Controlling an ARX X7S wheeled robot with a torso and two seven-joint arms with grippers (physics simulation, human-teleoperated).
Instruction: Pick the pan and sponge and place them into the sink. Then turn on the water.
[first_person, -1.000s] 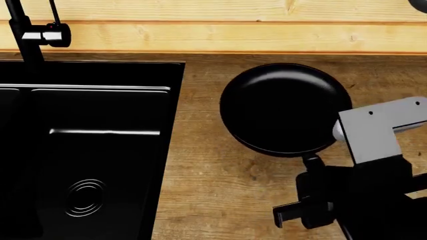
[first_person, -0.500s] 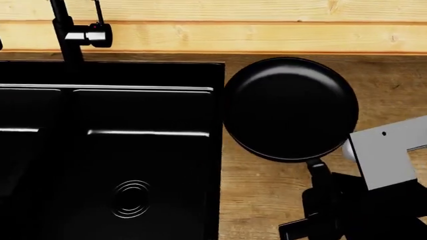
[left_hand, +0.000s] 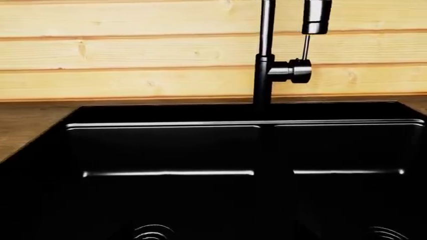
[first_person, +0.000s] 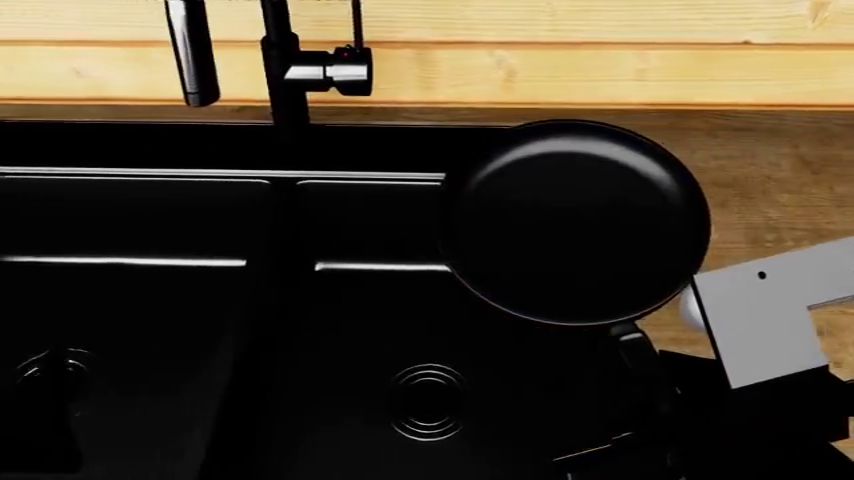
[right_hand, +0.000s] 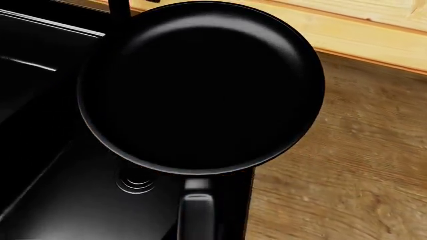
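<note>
Down at five o'clock in the head view, the right gripper (first_person: 638, 400) sits on the pan's handle (first_person: 635, 352), but it's all black on black down there; still, the fingers are clamped, for the pan has moved along with them. Moving outward, the grey wrist bracket (first_person: 770, 318) shows at four o'clock, just beside the pan's rim.

The pan (first_person: 577, 222) is level, its left part overhanging the right basin of the sink (first_person: 160, 215), its right part above the wooden counter (first_person: 774, 170). From the right wrist camera, the pan (right_hand: 200, 85) fills the view, handle (right_hand: 196, 212) running back toward the camera, a ringed drain (right_hand: 135, 183) peeking out beneath its rim.

Both drains show in the head view, one at six o'clock (first_person: 429, 400), one at eight (first_person: 51, 370). The faucet (first_person: 280, 70) stands at eleven, against the pale plank wall (first_person: 601, 50).

The left gripper is out of sight; its camera looks across both basins to the faucet (left_hand: 264, 55). Sponge: not visible in any view.
</note>
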